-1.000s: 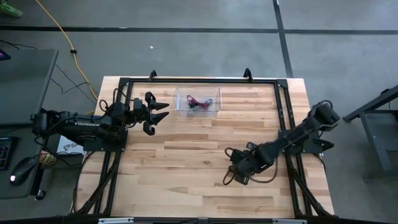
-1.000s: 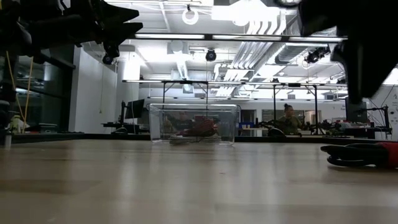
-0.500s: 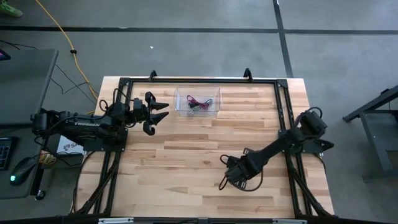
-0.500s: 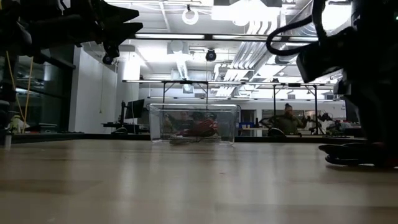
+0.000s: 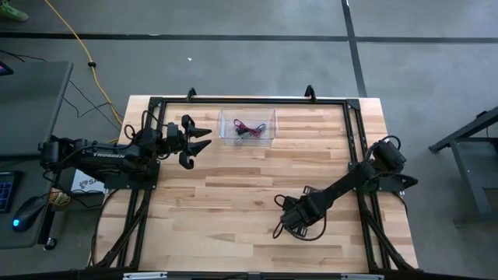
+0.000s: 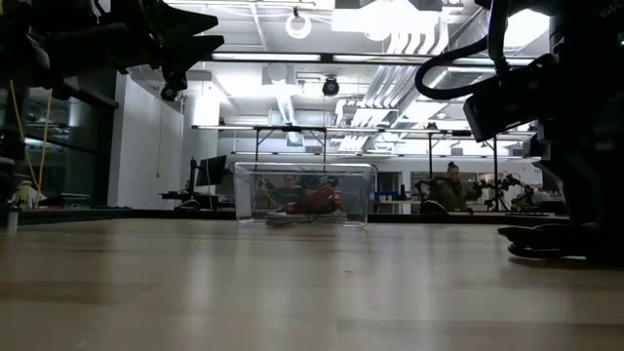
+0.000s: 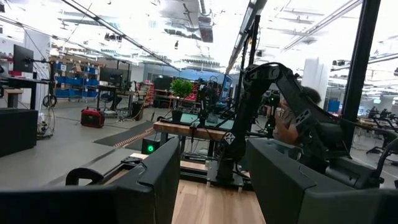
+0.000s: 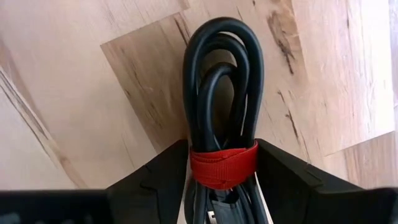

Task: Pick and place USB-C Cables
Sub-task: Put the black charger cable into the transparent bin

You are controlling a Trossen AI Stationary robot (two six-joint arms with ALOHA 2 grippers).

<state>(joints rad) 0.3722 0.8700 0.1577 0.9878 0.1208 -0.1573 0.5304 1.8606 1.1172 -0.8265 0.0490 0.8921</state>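
A black coiled cable with a red strap (image 8: 221, 93) lies on the wood table toward the near right; in the low view its loop (image 6: 541, 244) rests flat on the table. My right gripper (image 8: 222, 163) (image 5: 289, 222) stands low over it, part open around its strapped part. A clear container (image 5: 222, 132) (image 6: 249, 195) sits near the far edge with a pink-magenta cable (image 5: 250, 124) and a dark red one (image 5: 243, 134) inside. My left gripper (image 5: 208, 138) (image 7: 214, 186) hangs open in the air left of the container. A silver-grey cable shows in the container. My right gripper straddles the black cable at its red strap (image 8: 222, 169), one finger on each side of the bundle. The fingers (image 8: 155, 180) come from above, pointing almost straight down, and run along the coil. The coil's looped end (image 8: 217, 37) lies on the table beyond the fingertips.
Black frame rails (image 5: 352, 148) run along the table's left, right and far sides. A yellow cord (image 5: 78, 47) trails on the floor beyond the far left corner. Bare wood lies between the two arms. A person (image 6: 453, 185) sits in the room behind.
My right gripper has moved toward the table's near edge and down onto the black cable. In the low view it now covers the red strap that showed a second ago. The cable has stayed on the table.
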